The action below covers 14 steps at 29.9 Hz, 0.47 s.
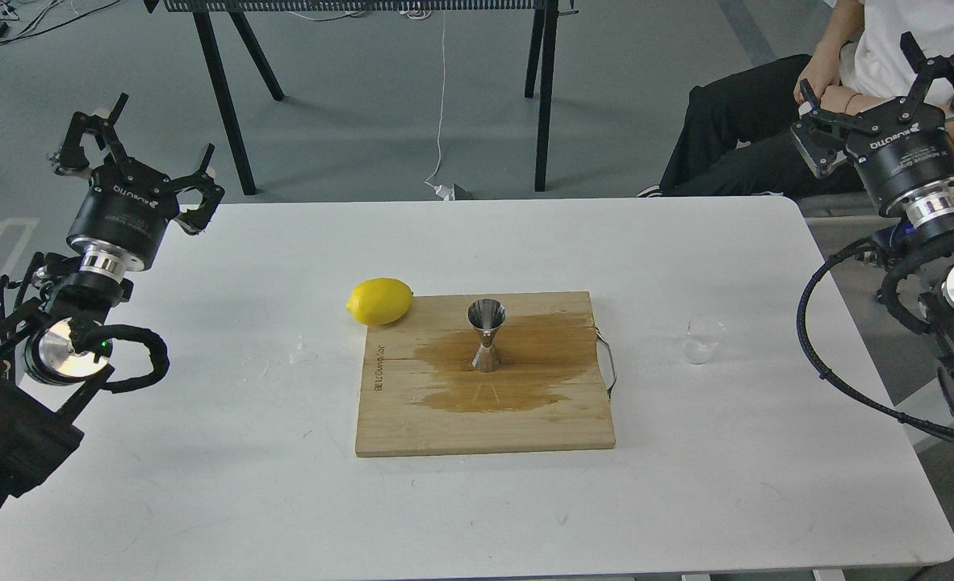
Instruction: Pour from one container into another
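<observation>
The small clear cup [704, 340] stands upright on the white table, right of the wooden board, with nothing touching it. The steel hourglass jigger [486, 335] stands upright in the middle of the board, inside a wide wet brown stain. My right gripper [883, 77] is raised high at the far right, well above and behind the cup, fingers spread open and empty. My left gripper [134, 149] hangs open and empty over the table's far left corner, far from both vessels.
A yellow lemon [379, 301] lies at the wooden board's [412, 428] back left corner. A metal handle sticks out of the board's right edge. A seated person [776, 121] is behind the table's right corner. Small water drops [301, 353] lie left of the board.
</observation>
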Available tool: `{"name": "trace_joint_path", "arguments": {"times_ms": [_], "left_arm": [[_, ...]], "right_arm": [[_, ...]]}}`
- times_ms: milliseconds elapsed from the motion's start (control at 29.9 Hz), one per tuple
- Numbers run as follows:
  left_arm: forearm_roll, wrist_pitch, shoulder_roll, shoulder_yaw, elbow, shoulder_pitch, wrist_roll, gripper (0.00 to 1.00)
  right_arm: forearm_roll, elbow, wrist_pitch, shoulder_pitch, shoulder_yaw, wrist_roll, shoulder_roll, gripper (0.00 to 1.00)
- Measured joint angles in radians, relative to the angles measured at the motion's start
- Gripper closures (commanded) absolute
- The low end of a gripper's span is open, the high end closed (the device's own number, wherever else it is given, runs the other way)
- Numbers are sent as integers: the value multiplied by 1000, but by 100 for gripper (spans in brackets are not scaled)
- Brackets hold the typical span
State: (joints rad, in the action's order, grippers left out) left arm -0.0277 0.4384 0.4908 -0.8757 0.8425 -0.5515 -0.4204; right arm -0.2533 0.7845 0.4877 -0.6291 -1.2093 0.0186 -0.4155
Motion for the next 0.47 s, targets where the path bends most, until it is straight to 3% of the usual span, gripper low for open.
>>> {"name": "trace_joint_path", "arguments": {"times_ms": [468], "left_arm": [[4,14,-69,13,-208,-138,26,0]], "right_arm": [[0,-8,1,0,-9,-1,31,0]]}}
